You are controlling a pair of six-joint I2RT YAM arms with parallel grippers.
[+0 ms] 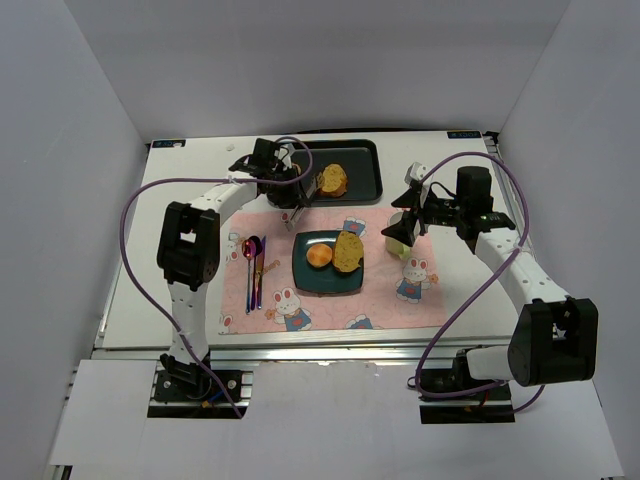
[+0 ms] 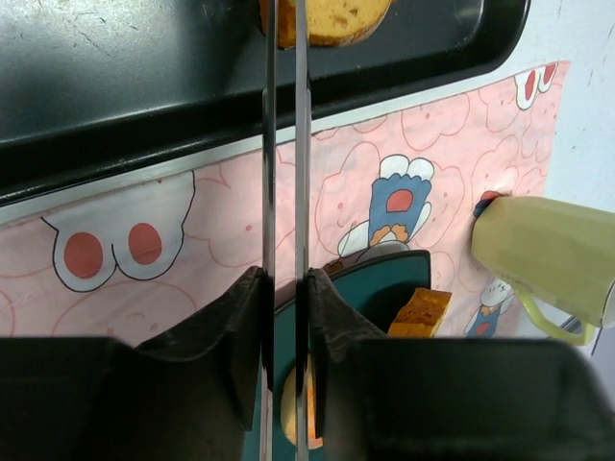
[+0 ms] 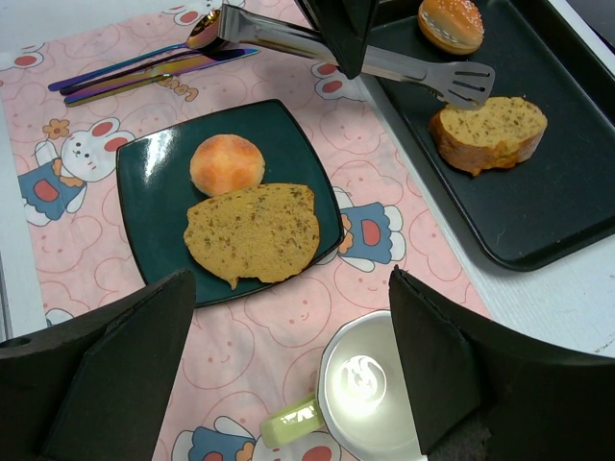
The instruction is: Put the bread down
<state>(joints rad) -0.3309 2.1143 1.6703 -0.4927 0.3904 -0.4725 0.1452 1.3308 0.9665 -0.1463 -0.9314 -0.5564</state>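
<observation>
Your left end effector [image 2: 285,288] is clenched on the tongs [image 3: 413,67]. The bread slice [image 3: 488,133] lies on the tray [image 3: 538,211] just ahead of it. It is likely light and crumbly, so pinch gently across its crusted edges.

Left gripper [image 2: 285,288] clamped, right gripper [image 3: 290,283] agape

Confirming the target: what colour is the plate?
Dark green plate, clearest in the right wrist view.

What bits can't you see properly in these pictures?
- Left wrist view: the bread slice is cut off by the top edge; the left fingers cover most of the plate.
- Right wrist view: glare hides what is in the mug.
- Top view: the cutlery is too small to tell apart.
</observation>
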